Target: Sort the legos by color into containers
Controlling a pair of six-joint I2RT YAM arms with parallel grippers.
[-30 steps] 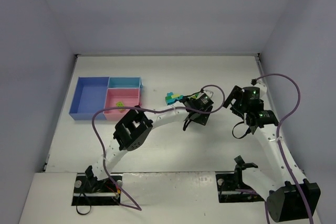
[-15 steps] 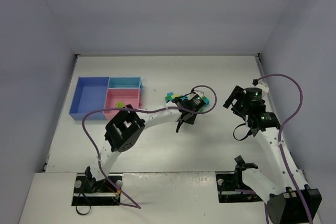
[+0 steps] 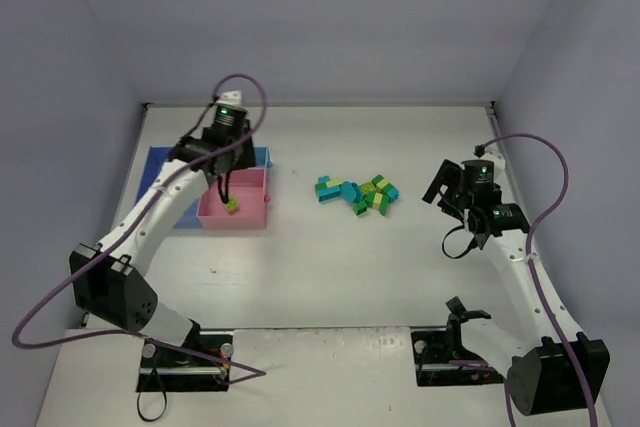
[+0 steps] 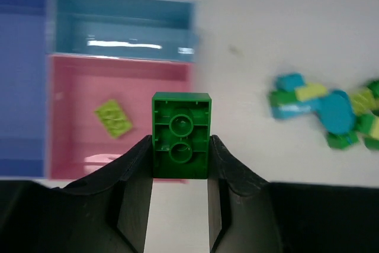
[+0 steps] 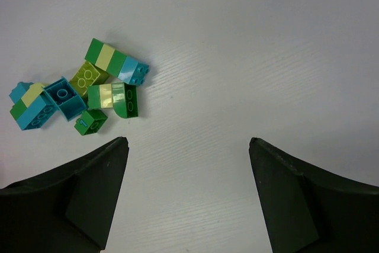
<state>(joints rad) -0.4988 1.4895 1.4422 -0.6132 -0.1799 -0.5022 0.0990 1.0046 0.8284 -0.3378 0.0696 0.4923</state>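
Our left gripper (image 4: 180,152) is clamped on a dark green brick (image 4: 180,131), hanging over the pink tray (image 4: 71,146) at its edge nearest the pile (image 3: 358,194). One yellow-green brick (image 4: 113,117) lies inside. Bare table (image 3: 300,247) separates tray and pile. Our right gripper (image 5: 186,164) stands apart near the pile, touching nothing.
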